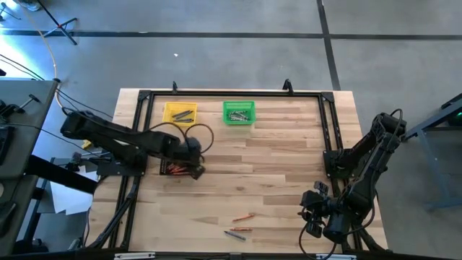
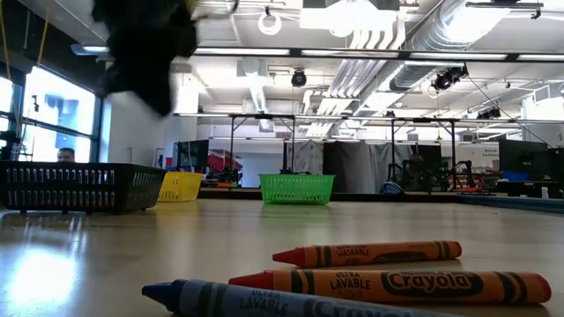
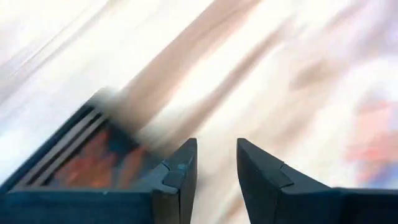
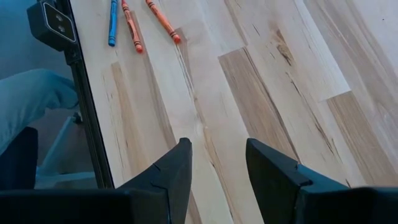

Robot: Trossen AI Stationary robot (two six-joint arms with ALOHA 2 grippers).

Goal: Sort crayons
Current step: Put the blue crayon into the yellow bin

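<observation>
Three crayons lie loose on the wood near the table's front edge: two orange-red [image 2: 366,254] [image 2: 388,286] and one blue [image 2: 247,299], which also show as small sticks [image 1: 242,218] in the high view. The black mesh bin [image 1: 177,169] at the left holds orange-red crayons [image 3: 93,162]. My left gripper [image 3: 216,144] hovers over that bin's right edge, open, with nothing between its fingers. My right gripper [image 4: 217,146] is open above bare wood at the front right, to the right of the loose crayons [image 4: 132,28].
A yellow bin [image 1: 180,113] and a green bin [image 1: 238,113] stand at the far edge, the yellow one with dark sticks inside, the green one with silvery-grey ones. A black frame [image 1: 328,123] borders the table's left, far and right sides. Open wood lies between the bins and the loose crayons.
</observation>
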